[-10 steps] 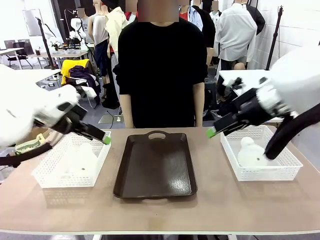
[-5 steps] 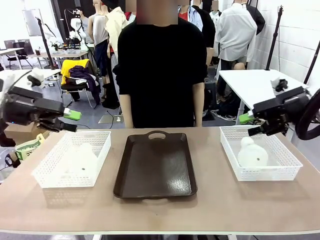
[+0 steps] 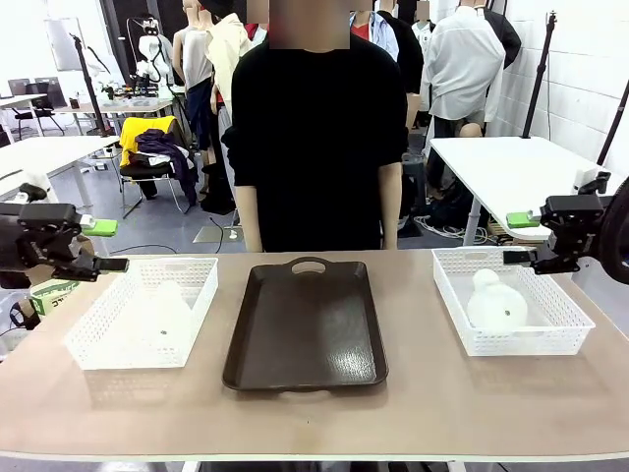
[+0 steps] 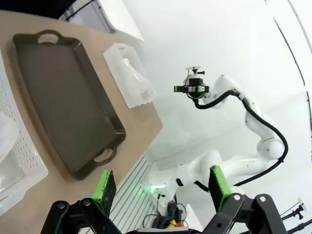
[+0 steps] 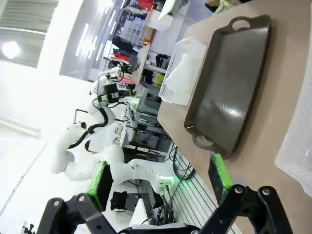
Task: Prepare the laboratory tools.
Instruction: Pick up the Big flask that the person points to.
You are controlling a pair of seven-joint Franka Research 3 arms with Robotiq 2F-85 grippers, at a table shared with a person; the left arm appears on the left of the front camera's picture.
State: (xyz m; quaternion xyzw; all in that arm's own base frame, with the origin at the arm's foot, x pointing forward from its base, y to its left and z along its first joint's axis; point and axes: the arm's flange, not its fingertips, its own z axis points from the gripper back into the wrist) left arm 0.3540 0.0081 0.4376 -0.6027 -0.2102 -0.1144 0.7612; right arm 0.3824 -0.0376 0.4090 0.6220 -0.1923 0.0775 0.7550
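Left gripper (image 3: 106, 246) and right gripper (image 3: 518, 239) have drawn back outward to the table's ends, jaws wide and empty. Between them lies the brown tray (image 3: 305, 334), bare. Just inward of each sit the left basket (image 3: 128, 356) and right basket (image 3: 511, 342), holding the left flask (image 3: 167, 305) and right flask (image 3: 494, 300), both untouched. Judging by this, no pick has begun.

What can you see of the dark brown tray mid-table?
The dark brown tray is rectangular with rounded corners, a raised rim and a glossy, plastic-looking floor, bare. A handle cutout sits at its far end; the left wrist view shows a matching one at the near end. It lies flat on the table, long side running away from the robot, between the left white mesh basket and the right white mesh basket, touching neither. Nothing else touches it.
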